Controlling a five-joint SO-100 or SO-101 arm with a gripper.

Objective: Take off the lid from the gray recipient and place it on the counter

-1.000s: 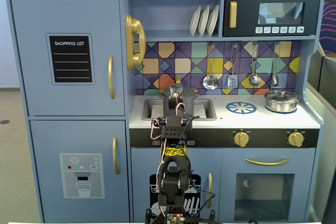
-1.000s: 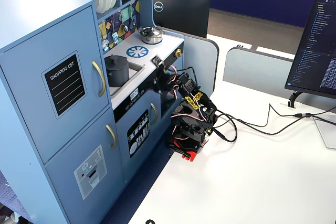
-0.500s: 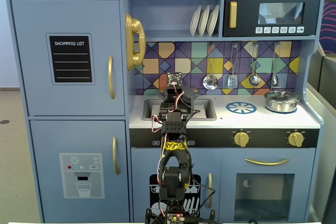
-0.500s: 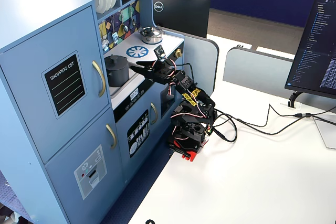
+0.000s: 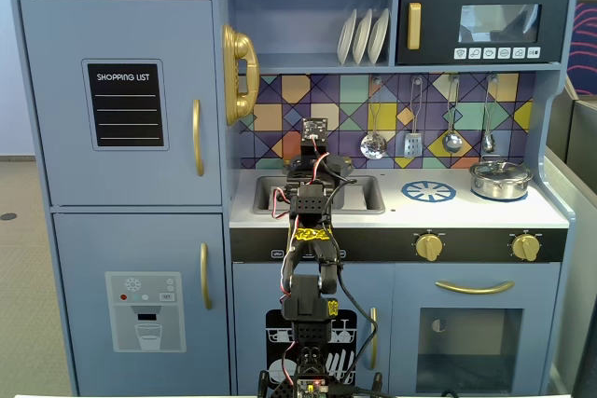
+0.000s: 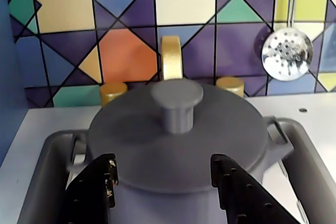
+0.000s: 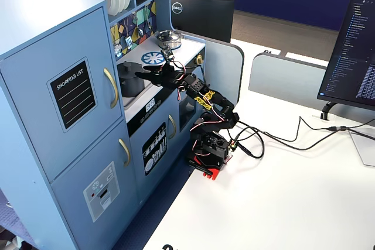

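Toy kitchen, blue, with the gray stockpot [image 6: 178, 182] sitting inside the sink cut-out [image 6: 42, 182] of the white worktop [image 5: 485, 210]. Matte gray lid [image 6: 173, 145] seated flat on the stockpot, central knob [image 6: 177, 106] upright. Black jaws [image 6: 163, 192] spread wide in the wrist view, fingertips left and right in front of the lid's knob, overlapping the front part of the lid; contact with the lid not clear. Gold faucet [image 6: 170, 64] directly behind the stockpot, flanked by two gold tap knobs [image 6: 113, 93]. Perforated skimmer [image 6: 287, 53] hanging on the tiled wall up and to the right of the stockpot in that view.

In a fixed view, arm [image 5: 312, 230] reaching up from below the worktop's front edge and covering most of the sink. Right of the sink there, the blue printed burner ring [image 5: 429, 191], then a shiny silver pot [image 5: 501, 179] with its own lid, well apart from the stockpot. White plates [image 5: 364, 36] racked on the shelf above.

In another fixed view, stockpot [image 7: 130, 79] seen beside the cabinet wall, jaws [image 7: 143, 74] just in front of it, arm base [image 7: 208, 153] on a white desk.
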